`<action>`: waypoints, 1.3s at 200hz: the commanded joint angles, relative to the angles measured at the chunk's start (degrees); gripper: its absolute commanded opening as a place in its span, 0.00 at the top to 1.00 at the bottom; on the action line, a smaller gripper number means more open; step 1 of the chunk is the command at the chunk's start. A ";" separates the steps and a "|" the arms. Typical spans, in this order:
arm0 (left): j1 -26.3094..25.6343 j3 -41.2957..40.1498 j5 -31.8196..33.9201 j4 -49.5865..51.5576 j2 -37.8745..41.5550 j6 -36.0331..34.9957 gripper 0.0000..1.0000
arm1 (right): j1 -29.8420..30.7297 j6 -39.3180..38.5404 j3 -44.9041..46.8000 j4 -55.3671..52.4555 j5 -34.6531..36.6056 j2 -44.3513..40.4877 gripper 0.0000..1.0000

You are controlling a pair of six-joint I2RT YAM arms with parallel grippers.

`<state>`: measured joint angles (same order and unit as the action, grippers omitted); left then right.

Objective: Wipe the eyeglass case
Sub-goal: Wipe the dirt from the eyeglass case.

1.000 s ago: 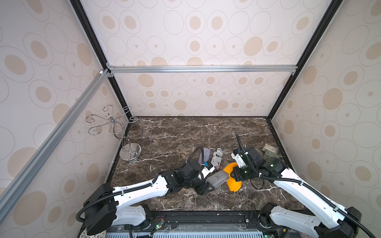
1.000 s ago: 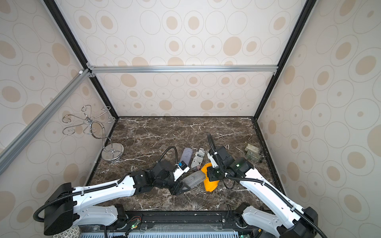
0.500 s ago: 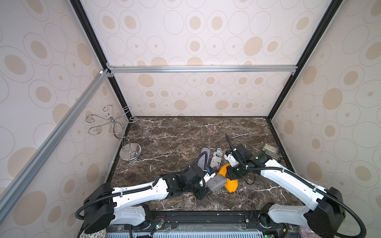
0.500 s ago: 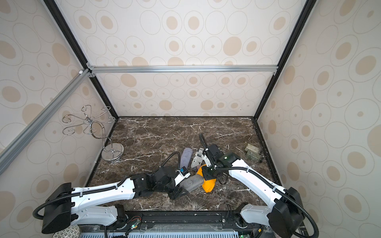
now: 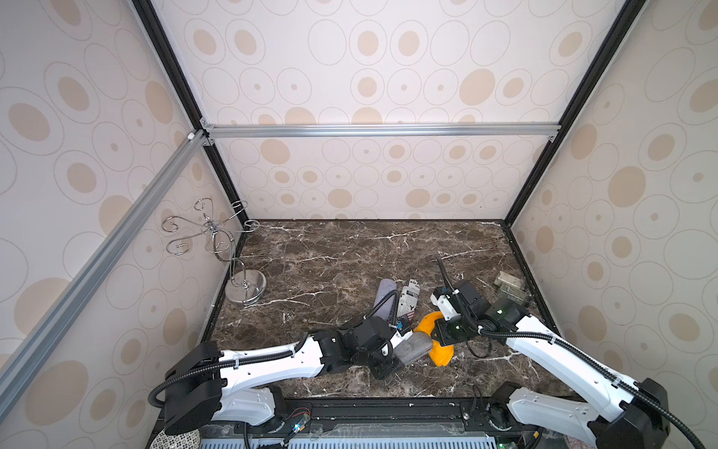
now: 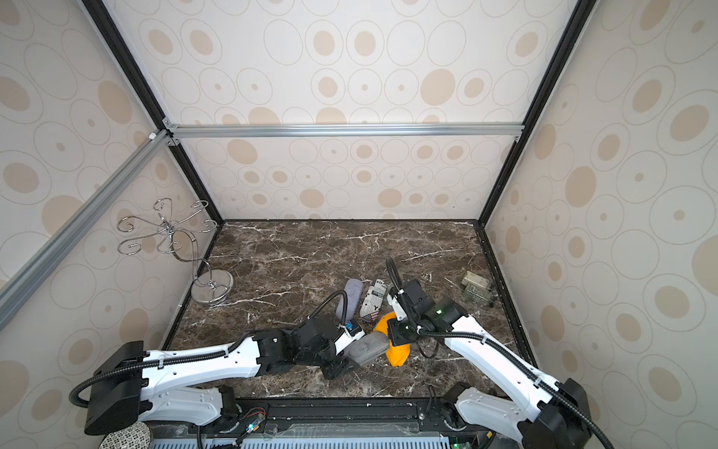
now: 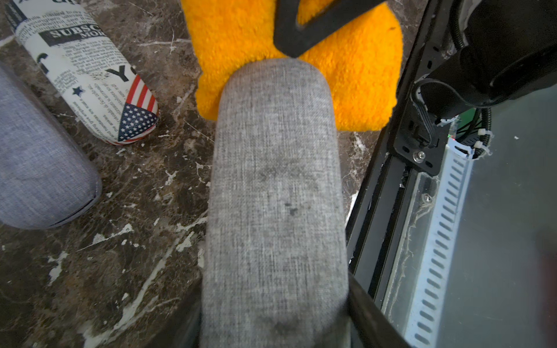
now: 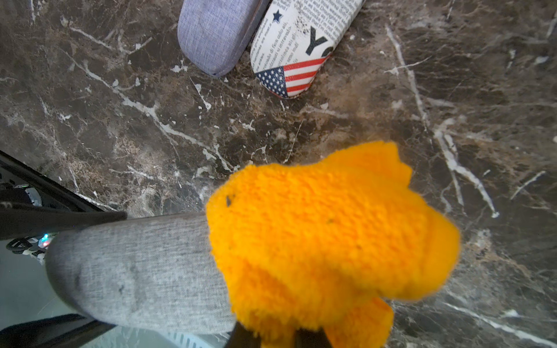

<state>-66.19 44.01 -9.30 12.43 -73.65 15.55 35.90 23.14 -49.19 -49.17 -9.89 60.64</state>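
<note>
The grey fabric eyeglass case [image 5: 413, 348] [image 6: 367, 348] lies low over the marble near the front edge. My left gripper [image 5: 393, 357] [image 7: 274, 331] is shut on one end, its dark fingers on both sides. Faint dark smudges mark the case's top [image 7: 275, 195]. My right gripper [image 5: 443, 336] [image 8: 277, 337] is shut on a fluffy orange cloth [image 5: 443, 353] [image 6: 398, 355] [image 8: 331, 235]. The cloth meets the case's free end [image 8: 135, 271] and, in the right wrist view, hides its tip. In the left wrist view the cloth [image 7: 355, 75] shows behind that tip.
A blue-grey case [image 5: 384, 297] and a newspaper-print case [image 5: 408, 305] with a flag end lie side by side just behind. Small greenish blocks [image 5: 509, 287] sit by the right wall, and a chrome wire stand [image 5: 244, 289] by the left wall. The black front rail [image 7: 388, 211] runs beside the held case.
My right gripper has moved left and slightly toward the front with the cloth, onto the case's end. The left arm has carried the case a little nearer the front edge.
</note>
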 commanded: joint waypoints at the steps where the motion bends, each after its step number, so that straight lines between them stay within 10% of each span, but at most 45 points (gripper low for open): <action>1: 0.55 2.97 3.68 -4.15 -0.70 1.14 0.63 | 0.66 1.20 0.26 -3.48 -5.23 -2.23 1.00; 130: -4.68 2.01 1.71 -5.47 2.71 -7.14 0.60 | 0.39 -1.79 -7.41 -0.84 -0.40 6.50 1.00; 199: -10.40 2.03 23.52 -0.16 3.05 -10.58 0.61 | -1.55 -2.39 -14.90 -4.31 15.31 12.28 1.00; 260: -12.86 3.86 26.60 -1.41 0.90 -13.61 0.60 | -1.47 -4.77 -15.85 2.24 -3.05 12.45 1.00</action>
<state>-78.30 44.51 14.61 12.53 -72.49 4.80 34.39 19.68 -64.38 -49.67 -4.25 72.97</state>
